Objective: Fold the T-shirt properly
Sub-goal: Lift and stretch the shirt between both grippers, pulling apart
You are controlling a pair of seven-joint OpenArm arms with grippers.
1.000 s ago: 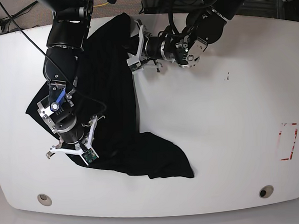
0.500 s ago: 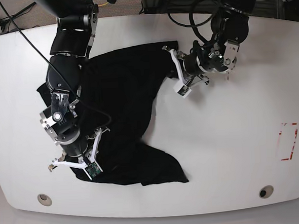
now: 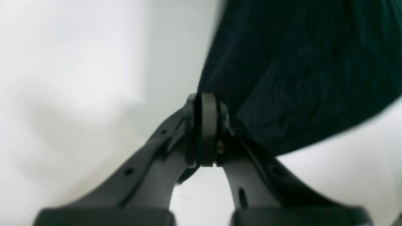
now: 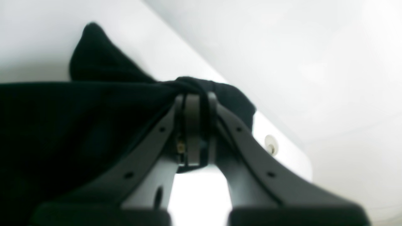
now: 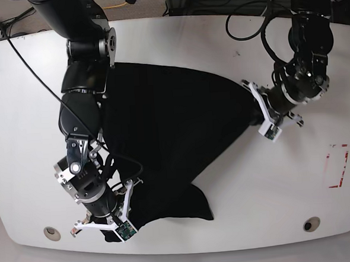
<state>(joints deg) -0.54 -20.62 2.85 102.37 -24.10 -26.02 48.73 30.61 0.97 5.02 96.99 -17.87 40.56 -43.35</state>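
Note:
The black T-shirt (image 5: 163,132) hangs stretched between my two grippers over the white table (image 5: 238,192). My left gripper (image 5: 250,102), on the right of the base view, is shut on the shirt's right corner. In the left wrist view that gripper (image 3: 207,103) stands closed, with the dark T-shirt (image 3: 298,78) running off to the upper right. My right gripper (image 5: 103,218) is near the table's front left edge, shut on a bunched fold of the shirt. The right wrist view shows the T-shirt (image 4: 78,125) wrapped over the closed gripper (image 4: 196,94).
A red marked rectangle (image 5: 337,165) lies at the table's right side. Round holes sit at the front left (image 5: 50,232) and front right (image 5: 311,223). Cables (image 5: 245,14) hang behind the table. The front edge runs close below my right gripper.
My left gripper has swung right and toward the front, pulling the shirt's corner out. My right gripper has moved toward the front edge with its fold. The cloth now spans wider.

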